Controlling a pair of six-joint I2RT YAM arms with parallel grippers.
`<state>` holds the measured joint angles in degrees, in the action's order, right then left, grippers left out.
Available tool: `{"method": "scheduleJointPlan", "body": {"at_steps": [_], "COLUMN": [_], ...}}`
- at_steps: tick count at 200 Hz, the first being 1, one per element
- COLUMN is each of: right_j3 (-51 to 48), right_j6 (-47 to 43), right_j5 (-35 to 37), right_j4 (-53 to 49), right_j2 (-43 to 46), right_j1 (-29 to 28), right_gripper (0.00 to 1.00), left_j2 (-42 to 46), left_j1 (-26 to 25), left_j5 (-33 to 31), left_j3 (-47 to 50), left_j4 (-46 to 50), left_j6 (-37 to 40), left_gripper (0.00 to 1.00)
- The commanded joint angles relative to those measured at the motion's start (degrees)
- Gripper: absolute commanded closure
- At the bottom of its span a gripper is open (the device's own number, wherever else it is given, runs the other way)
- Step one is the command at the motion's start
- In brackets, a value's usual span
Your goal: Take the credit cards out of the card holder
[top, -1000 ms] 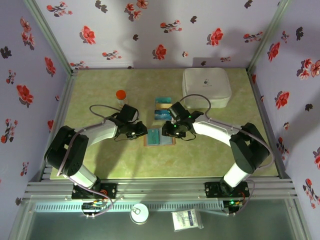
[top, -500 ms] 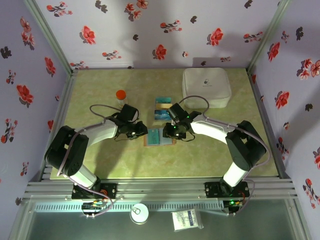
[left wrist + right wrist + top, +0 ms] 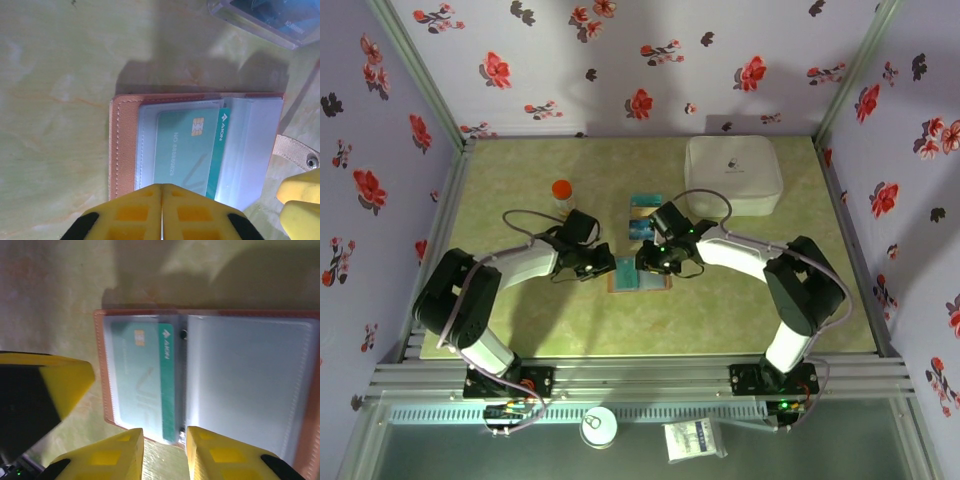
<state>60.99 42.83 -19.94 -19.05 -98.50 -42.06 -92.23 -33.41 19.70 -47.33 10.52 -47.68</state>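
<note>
Credit card, thin, stiff, slick, is sitting in card holder, best pinched edgewise; right pincer narrowly parted, left pincer closed empty.

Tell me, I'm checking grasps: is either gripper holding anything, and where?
Nothing clearly held. Left fingers shut over the card holder's rim; right fingers open, straddling the teal card's end.

Top view bright, sharp; wrist views dimmer, shadowed, foreground blurred.
</note>
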Motion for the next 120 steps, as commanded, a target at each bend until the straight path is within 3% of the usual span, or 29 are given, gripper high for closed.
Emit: {"method": "scheduleJointPlan", "body": {"at_steps": [1, 120], "right_j3": [1.7, 3.0], "right_j6": [1.5, 2.1], "right_j5": [-3.4, -7.4], "right_j4": [3.2, 7.0], "right_j2": [-2.2, -9.3], "right_j1": [-0.5, -0.6], "right_gripper": [0.73, 0.78], "left_j2": [-1.6, -3.0], "left_j1": [-0.8, -1.0], "left_j5": [1.2, 0.0], "left_j3": [-0.9, -0.5], "left_j4": [-1.3, 0.2], "left_j6": [-0.5, 0.3], "left_gripper": [0.95, 0.99]}}
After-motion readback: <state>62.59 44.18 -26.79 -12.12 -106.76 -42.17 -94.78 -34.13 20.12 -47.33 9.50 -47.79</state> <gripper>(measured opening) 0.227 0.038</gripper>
